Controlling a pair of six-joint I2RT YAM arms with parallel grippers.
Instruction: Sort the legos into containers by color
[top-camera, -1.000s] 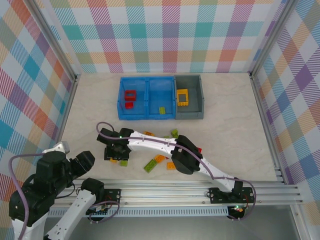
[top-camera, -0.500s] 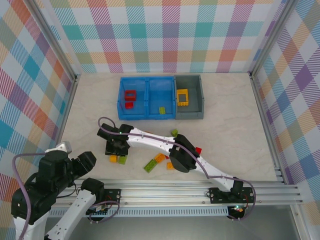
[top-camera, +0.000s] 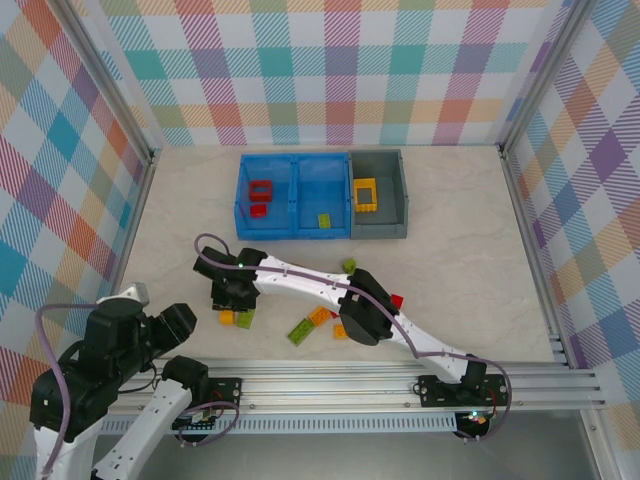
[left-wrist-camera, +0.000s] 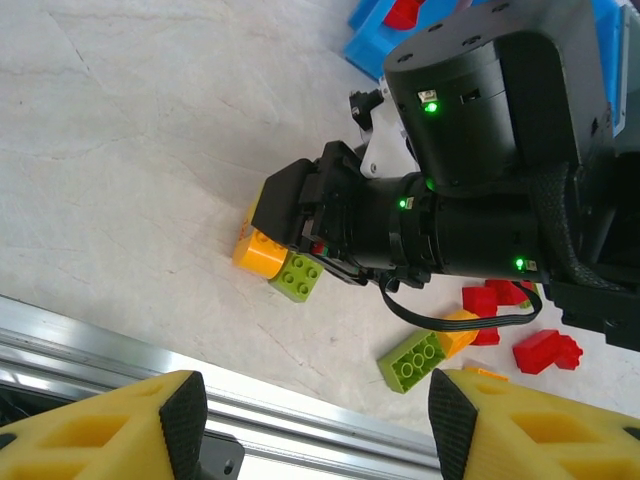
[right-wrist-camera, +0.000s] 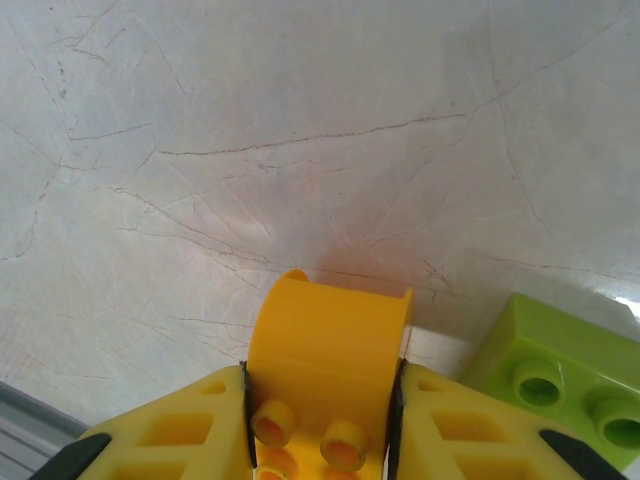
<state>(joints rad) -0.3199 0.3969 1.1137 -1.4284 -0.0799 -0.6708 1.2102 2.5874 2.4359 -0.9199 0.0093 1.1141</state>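
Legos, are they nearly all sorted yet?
Not yet. Done: two reds and one green in the blue bin, yellows in the grey bin. In hand: the right fingers pinch a yellow brick. Left: several loose bricks on the table.

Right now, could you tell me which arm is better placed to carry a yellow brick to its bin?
Right: the right gripper is shut on a yellow brick, while the left gripper hangs open and empty by the near rail.
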